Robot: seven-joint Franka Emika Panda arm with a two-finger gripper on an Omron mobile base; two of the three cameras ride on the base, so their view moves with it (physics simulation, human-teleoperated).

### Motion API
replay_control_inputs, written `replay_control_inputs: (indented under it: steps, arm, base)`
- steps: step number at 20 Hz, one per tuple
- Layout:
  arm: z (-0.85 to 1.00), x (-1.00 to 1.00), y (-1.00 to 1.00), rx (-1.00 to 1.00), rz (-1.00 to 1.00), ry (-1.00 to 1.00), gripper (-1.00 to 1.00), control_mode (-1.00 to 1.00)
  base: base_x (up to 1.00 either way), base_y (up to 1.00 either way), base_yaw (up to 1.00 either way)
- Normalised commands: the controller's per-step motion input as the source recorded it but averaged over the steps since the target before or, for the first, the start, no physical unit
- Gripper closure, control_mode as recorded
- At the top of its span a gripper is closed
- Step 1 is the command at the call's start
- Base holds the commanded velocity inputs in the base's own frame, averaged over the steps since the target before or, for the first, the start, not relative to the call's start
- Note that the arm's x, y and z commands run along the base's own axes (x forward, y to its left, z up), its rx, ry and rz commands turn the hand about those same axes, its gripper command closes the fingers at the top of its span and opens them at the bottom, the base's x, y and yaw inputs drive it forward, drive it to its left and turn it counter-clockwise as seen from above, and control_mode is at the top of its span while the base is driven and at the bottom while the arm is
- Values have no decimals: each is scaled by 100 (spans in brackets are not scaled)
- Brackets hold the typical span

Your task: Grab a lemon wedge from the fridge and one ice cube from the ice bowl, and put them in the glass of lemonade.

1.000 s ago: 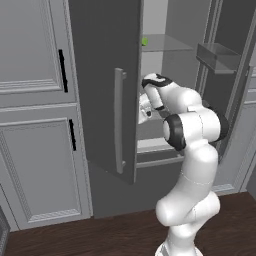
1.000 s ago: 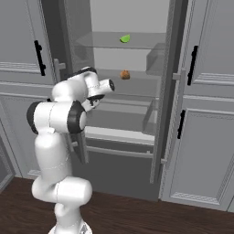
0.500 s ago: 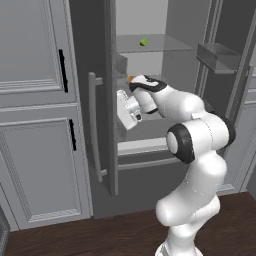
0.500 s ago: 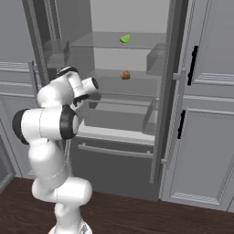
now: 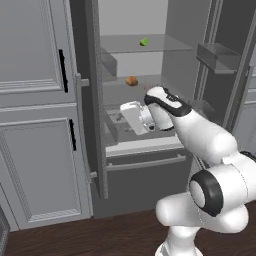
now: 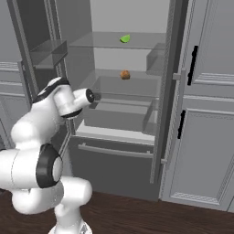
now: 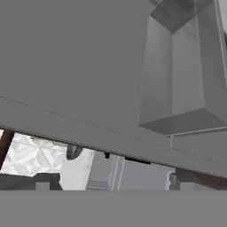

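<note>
— Two things sit in the open fridge (image 5: 220,95): the lemon wedge (image 5: 144,42) on its top shelf, an orange-brown lump (image 5: 131,81) one shelf below.
— And the gripper (image 5: 131,116)?
— Jaws apart, holding nothing, by the left door.

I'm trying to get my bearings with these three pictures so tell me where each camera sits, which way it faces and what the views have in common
Left base view: behind the arm's left, facing the open fridge; arm rises lower right, hand reaching toward the left door.
Right base view: behind the arm's right, facing the same fridge; arm rises lower left.
Hand view: on the hand, close against a grey fridge door surface with a clear door bin.
Shared: both base views show the lemon wedge on the top shelf and the orange-brown lump one shelf below.
</note>
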Motion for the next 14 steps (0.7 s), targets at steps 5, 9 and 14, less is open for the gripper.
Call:
replay_control_inputs:
  steps: [5,9,14]
  arm:
    - [70,-85,-100,-25,0,-63,-100,-100]
    - [80,-100,-100,-38,-10,-18,-100,-100]
    - [58,-100,-72,-41,-17,2,-100,-100]
  base:
    - [0,0,0]
    - [0,0,0]
    - [0,0,0]
